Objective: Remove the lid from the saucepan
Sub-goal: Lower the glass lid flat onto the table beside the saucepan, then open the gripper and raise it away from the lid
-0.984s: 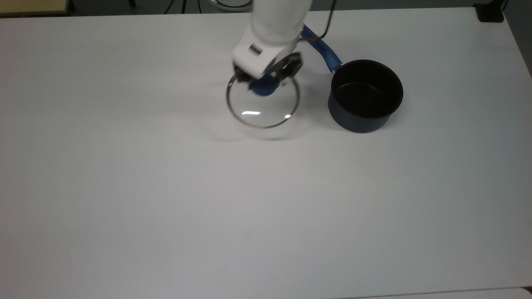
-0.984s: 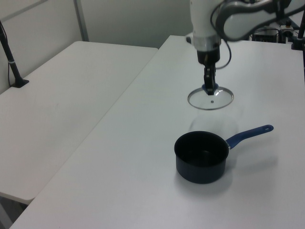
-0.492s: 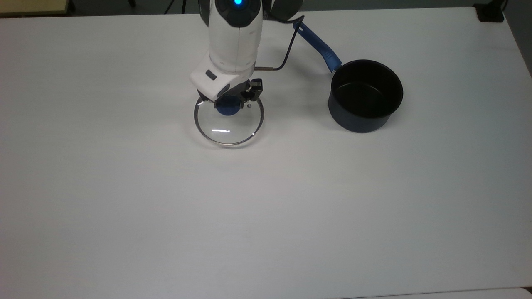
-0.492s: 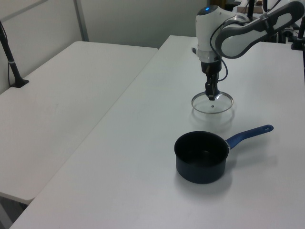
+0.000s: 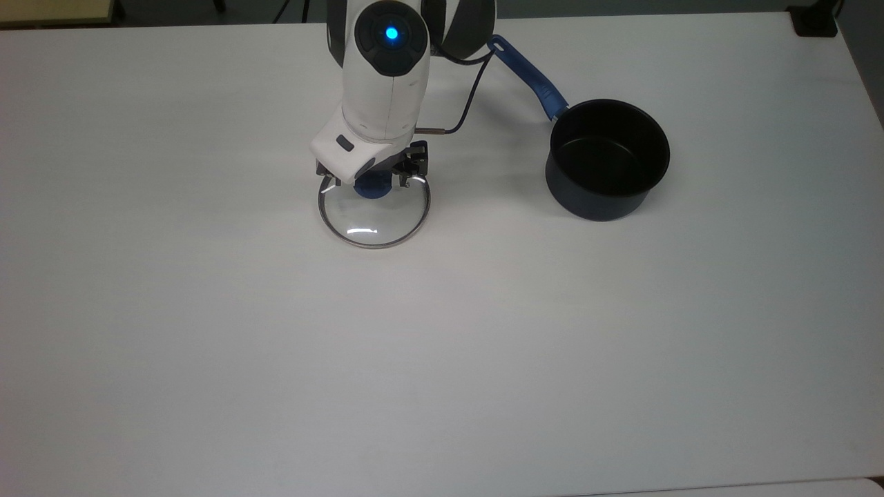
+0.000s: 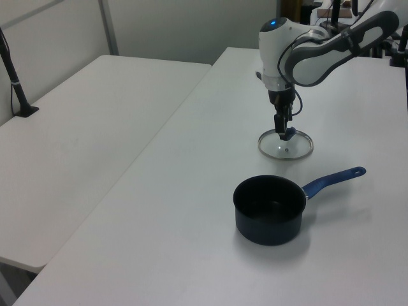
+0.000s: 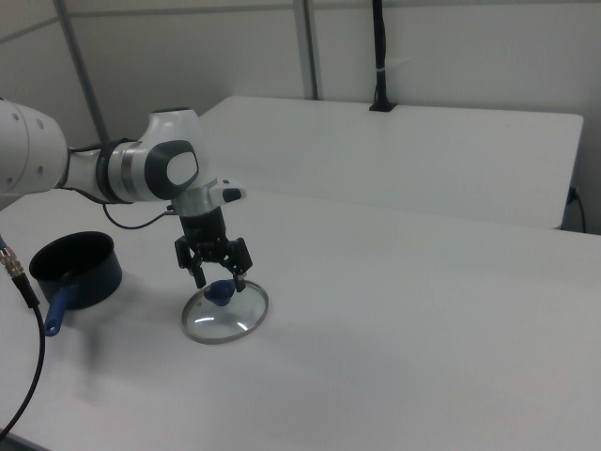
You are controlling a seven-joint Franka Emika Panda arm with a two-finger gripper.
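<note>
White table, second table, grey partitions

a lab or test room is suggested: a broad white surface is set beside a second white table, plain pale partition walls are seen behind, and a black clamped pole is fixed at the far table's edge.

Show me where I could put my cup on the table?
The white table is bare below the round glass lid and dark navy saucepan in the top view. It is crowded where the hand hangs over the lid.
</note>
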